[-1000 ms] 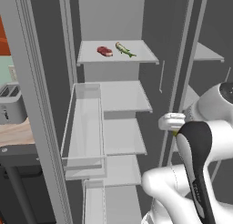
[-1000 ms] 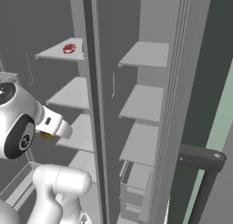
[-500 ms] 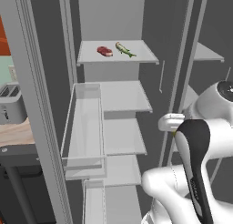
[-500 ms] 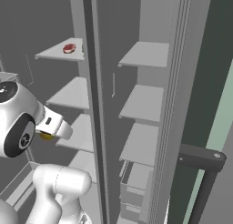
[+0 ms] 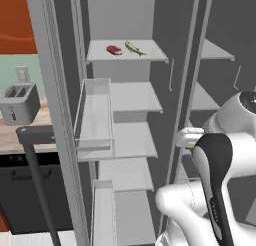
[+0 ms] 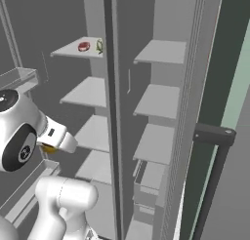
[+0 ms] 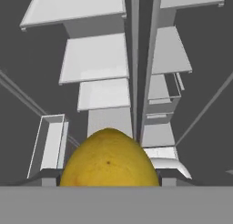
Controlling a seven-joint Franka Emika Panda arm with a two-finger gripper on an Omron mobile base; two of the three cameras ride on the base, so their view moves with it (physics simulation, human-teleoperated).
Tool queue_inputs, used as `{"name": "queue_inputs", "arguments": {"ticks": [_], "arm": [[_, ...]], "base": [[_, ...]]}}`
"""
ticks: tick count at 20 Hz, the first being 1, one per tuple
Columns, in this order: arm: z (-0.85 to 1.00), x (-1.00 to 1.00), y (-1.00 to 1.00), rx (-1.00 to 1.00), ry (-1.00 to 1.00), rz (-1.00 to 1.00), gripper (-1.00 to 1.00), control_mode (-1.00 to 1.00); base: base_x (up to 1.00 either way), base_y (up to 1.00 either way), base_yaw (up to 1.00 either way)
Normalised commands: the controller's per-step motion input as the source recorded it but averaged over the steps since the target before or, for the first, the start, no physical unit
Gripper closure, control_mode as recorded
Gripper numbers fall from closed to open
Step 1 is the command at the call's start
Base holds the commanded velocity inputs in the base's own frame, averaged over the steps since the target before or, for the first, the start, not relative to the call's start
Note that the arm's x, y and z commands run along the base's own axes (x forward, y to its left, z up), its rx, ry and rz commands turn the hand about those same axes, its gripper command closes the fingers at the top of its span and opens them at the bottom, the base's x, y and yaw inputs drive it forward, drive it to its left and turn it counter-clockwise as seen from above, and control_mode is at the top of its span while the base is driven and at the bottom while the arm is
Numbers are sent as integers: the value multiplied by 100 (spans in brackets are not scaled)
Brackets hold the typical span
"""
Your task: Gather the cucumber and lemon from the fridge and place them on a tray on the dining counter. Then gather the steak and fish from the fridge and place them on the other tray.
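The end effector is clenched round the lemon, held before the open fridge — a firm, rounded, smooth-skinned fruit that could roll or slip, best gripped across its widest middle; steak and fish sit on the top shelf

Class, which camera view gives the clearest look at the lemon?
The hand view: the lemon sits large and unobstructed in its lower middle. The right base view shows a yellow sliver under the white arm; the left base view barely a yellow-green edge.
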Motion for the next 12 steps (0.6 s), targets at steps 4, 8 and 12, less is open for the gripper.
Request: {"name": "queue_inputs", "arguments": {"ticks": [4, 8, 12], "arm": [[0, 0, 0, 0, 0, 0, 100, 100], [0, 0, 0, 0, 0, 0, 100, 100], [0, 0, 0, 0, 0, 0, 100, 100]], "base": [[-72, 17, 0], [-81, 26, 0], [-81, 50, 2]]}}
